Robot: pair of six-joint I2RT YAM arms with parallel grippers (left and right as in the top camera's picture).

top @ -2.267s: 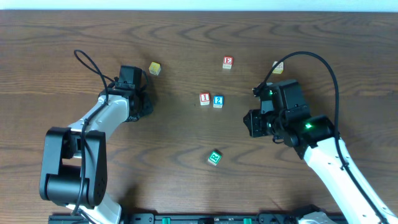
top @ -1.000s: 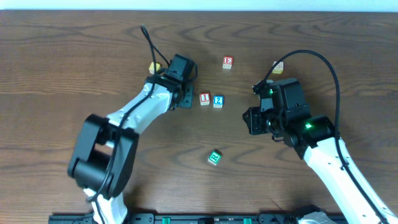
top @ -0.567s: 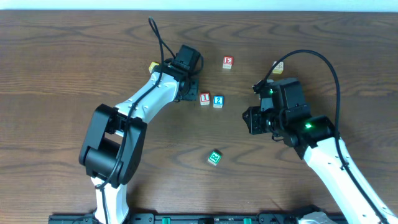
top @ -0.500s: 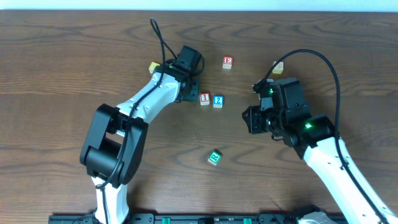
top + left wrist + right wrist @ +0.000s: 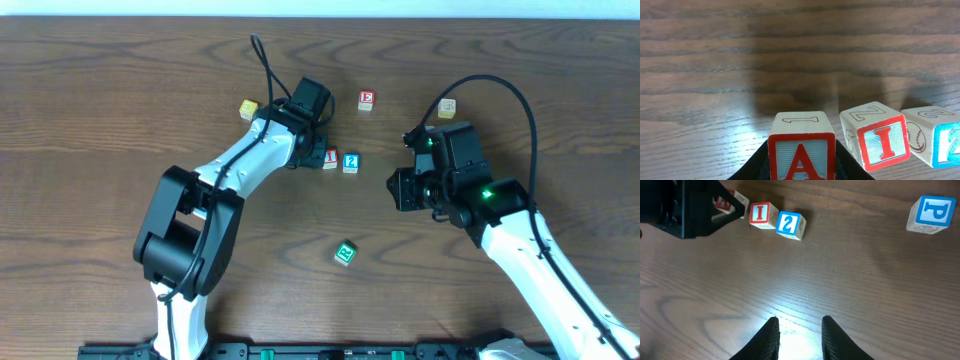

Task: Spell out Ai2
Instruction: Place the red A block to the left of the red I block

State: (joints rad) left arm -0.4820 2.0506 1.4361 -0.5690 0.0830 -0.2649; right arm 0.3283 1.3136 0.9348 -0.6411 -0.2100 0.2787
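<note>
My left gripper (image 5: 802,152) is shut on the red-edged "A" cube (image 5: 801,159). That cube stands just left of the red-edged "I" cube (image 5: 880,142), with a small gap between them. The blue-edged "2" cube (image 5: 939,138) sits right beside the "I". From overhead, the left gripper (image 5: 311,148) covers the "A" and sits next to the "I" (image 5: 329,158) and "2" (image 5: 350,162). My right gripper (image 5: 800,329) is open with nothing in it, well above bare wood to the right of the row (image 5: 401,190). In the right wrist view I see the "I" (image 5: 762,214), the "2" (image 5: 789,224) and part of the "A" (image 5: 729,202).
A red-edged "E" cube (image 5: 366,100) lies behind the row. A yellow cube (image 5: 248,109) is at the back left, a green cube (image 5: 345,254) nearer the front, and a pale cube (image 5: 446,107) behind the right arm. A blue-edged "P" cube (image 5: 930,212) shows in the right wrist view.
My left arm has swung right across the table with its gripper shut, ending beside the "I" cube. The right arm has shifted only slightly.
</note>
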